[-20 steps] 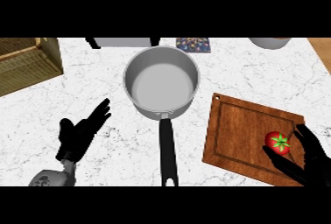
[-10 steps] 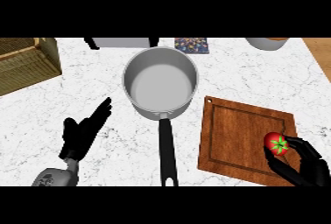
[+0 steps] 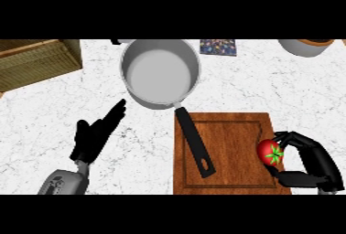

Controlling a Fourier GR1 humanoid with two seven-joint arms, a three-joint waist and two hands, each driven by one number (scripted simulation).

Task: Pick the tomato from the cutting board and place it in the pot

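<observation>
Closing since a second ago, the black right hand (image 3: 316,162) now curls thumb and fingers round the red tomato (image 3: 272,153), held at its left over the brown wooden cutting board's (image 3: 233,137) right edge. Farther left and beyond sits the grey metal pot (image 3: 161,73). The black left hand (image 3: 94,135) lies open, fingers straight.

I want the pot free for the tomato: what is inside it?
Inside the pot only its bare grey bottom shows; nothing covers any of it. The tomato sits in the right hand.
</observation>
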